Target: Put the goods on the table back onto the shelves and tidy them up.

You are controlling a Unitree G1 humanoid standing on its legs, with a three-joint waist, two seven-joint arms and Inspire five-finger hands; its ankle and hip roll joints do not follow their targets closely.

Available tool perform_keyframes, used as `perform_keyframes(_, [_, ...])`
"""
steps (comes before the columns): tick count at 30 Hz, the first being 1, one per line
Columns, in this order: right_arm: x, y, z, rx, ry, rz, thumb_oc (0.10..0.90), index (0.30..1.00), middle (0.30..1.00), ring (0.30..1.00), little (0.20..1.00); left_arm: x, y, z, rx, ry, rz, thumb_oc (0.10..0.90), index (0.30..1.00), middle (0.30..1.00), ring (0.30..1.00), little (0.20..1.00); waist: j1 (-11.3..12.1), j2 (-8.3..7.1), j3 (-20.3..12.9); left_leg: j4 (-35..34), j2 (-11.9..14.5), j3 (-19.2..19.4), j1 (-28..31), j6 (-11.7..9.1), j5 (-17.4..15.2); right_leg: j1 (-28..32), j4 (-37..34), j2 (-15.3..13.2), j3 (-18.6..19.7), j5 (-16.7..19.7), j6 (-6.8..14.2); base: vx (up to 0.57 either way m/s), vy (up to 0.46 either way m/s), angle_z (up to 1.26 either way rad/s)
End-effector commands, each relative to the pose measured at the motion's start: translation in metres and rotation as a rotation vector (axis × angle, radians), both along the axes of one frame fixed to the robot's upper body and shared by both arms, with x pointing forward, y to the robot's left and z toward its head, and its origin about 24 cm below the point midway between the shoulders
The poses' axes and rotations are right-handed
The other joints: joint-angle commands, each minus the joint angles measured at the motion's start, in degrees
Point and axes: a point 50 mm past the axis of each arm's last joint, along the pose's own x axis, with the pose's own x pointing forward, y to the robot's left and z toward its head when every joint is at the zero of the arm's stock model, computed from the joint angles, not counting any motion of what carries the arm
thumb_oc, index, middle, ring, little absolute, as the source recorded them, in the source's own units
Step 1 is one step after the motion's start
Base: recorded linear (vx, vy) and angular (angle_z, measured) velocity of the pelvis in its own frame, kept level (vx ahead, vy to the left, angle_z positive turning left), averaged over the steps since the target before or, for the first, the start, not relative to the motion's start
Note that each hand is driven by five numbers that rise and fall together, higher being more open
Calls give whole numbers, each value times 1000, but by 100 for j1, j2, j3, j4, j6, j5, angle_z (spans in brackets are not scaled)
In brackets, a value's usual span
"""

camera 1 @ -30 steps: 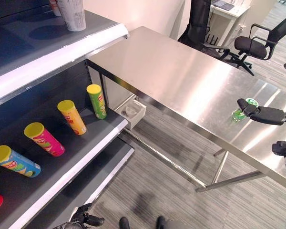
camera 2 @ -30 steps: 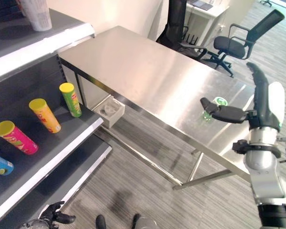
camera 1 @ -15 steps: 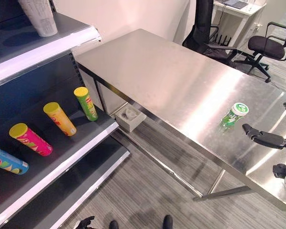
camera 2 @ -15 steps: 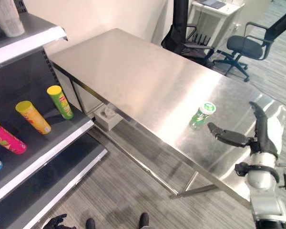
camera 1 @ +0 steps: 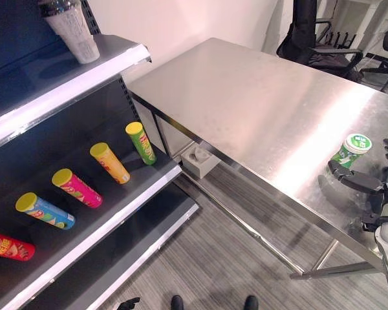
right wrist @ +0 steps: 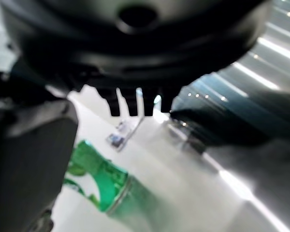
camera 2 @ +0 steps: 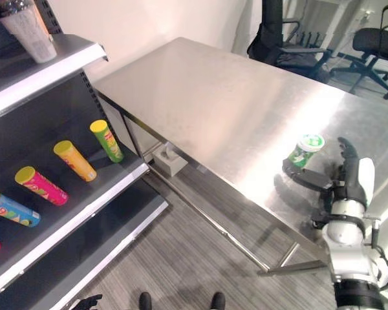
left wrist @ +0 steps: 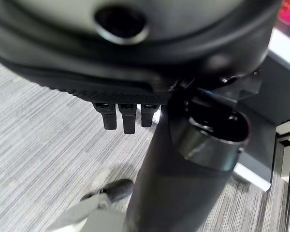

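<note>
A small green can with a white lid (camera 1: pixel 354 150) stands upright near the steel table's (camera 1: pixel 258 97) right front edge. My right hand (camera 2: pixel 341 184) is open just beside the can, thumb reaching along the near side and fingers up on the right; I cannot tell whether it touches. The right wrist view has the green can (right wrist: pixel 104 186) close past the straight fingers (right wrist: pixel 135 104). My left hand (camera 2: pixel 87 301) hangs low by the floor, open and empty. Several chip tubes stand on the middle shelf (camera 1: pixel 116 213): green (camera 1: pixel 141 142), orange (camera 1: pixel 110 163), pink (camera 1: pixel 76 188), blue (camera 1: pixel 44 210), red (camera 1: pixel 6 245).
A patterned white cup (camera 1: pixel 74 32) stands on the upper shelf (camera 1: pixel 84 77). A small white box (camera 1: pixel 199 159) sits under the table by the shelf. Office chairs (camera 2: pixel 375 48) stand beyond the table's far side. Grey plank floor lies between shelf and table.
The camera has swung, shifting the whole picture. My right hand has closed in on the green can since half a second ago. The can stands in the same spot.
</note>
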Motion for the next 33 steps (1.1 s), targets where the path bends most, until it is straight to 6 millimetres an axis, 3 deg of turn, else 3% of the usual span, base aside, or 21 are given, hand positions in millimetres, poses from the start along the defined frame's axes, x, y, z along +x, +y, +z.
perform_keyframes(1, [12, 4, 60, -129, -232, 31, 800, 900, 900, 900, 900, 17, 26, 10, 86, -36, -46, 800, 900, 900, 900, 900, 27, -529, -238, 12, 63, 281, -2, -147, -231, 63, 87, -149, -87, -514, 124, 62, -28, 2])
perform_keyframes(2, [13, 4, 60, -133, -229, 33, 637, 655, 655, 655, 655, 17, 27, 9, 88, -35, -48, 800, 900, 900, 900, 900, 35, -536, -232, 12, 61, 269, -6, -150, -234, 71, 87, -139, -94, -526, 119, 65, -22, 5])
perform_keyframes(3, [12, 4, 61, -142, -228, 28, 400, 300, 300, 300, 300, 17, 27, 10, 89, -37, -44, 800, 900, 900, 900, 900, 43, -540, -230, 12, 66, 255, -7, -152, -228, 83, 87, -137, -114, -535, 115, 60, -13, 8])
perform_keyframes(9, [2, -2, 67, -171, -260, -14, 400, 300, 300, 300, 300, 20, 29, 11, 103, -51, -34, 800, 900, 900, 900, 900, 2, -572, -257, 12, 59, 242, 97, -145, -299, 189, 87, -139, -130, -577, 106, 39, -2, 7])
perform_keyframes(10, [-2, -2, 77, -198, -298, -13, 400, 300, 300, 300, 300, 21, 31, 12, 107, -60, -23, 800, 900, 900, 900, 900, -17, -582, -268, 12, 71, 248, 118, -150, -307, 210, 87, -130, -130, -591, 107, 0, 0, 0])
perform_keyframes(12, [-3, 11, 101, -245, -383, 56, 400, 300, 300, 300, 300, 26, 33, 15, 115, -75, -22, 800, 900, 900, 900, 900, -27, -611, -292, 12, 97, 241, 146, -171, -299, 241, 87, -109, -124, -620, 95, -44, -38, -3])
perform_keyframes(14, [0, 38, 136, -248, -511, 246, 400, 300, 300, 300, 300, 31, 33, 16, 107, -86, -37, 800, 900, 900, 900, 900, 44, -670, -362, 12, 135, 213, 144, -222, -260, 280, 87, -84, -187, -633, 76, -60, -37, 1])
perform_keyframes(23, [12, 82, 172, -146, -650, 583, 400, 300, 300, 300, 300, 28, 33, 14, 85, -69, -50, 800, 900, 900, 900, 900, 174, -737, -481, 14, 162, 211, 217, -259, -254, 389, 87, -73, -246, -653, 58, -14, -6, 4])
perform_keyframes(26, [26, 112, 184, 36, -679, 851, 400, 300, 300, 300, 300, 17, 31, 10, 75, -27, -72, 800, 900, 900, 900, 900, 335, -785, -560, 53, 187, 179, 271, -288, -257, 502, 87, -59, -292, -699, 28, -16, -17, 2])
perform_keyframes(29, [31, 119, 191, 90, -680, 930, 400, 300, 300, 300, 300, 11, 31, 9, 70, -7, -64, 800, 900, 900, 900, 900, 376, -798, -574, 83, 216, 147, 287, -309, -237, 537, 87, -25, -301, -727, -3, -12, -30, 12])
perform_keyframes(32, [34, 129, 207, 80, -685, 1002, 400, 300, 300, 300, 300, 8, 35, 10, 76, 0, -61, 800, 900, 900, 900, 900, 480, -831, -534, 106, 303, 27, 221, -384, -116, 563, 90, 67, -354, -794, -81, -80, -67, 15])
perform_keyframes(33, [34, 132, 222, -25, -665, 995, 400, 300, 300, 300, 300, 16, 40, 13, 91, -21, -74, 800, 900, 900, 900, 900, 568, -908, -434, 178, 347, -144, -38, -477, 35, 519, 100, 122, -468, -843, -129, -246, -81, 27])
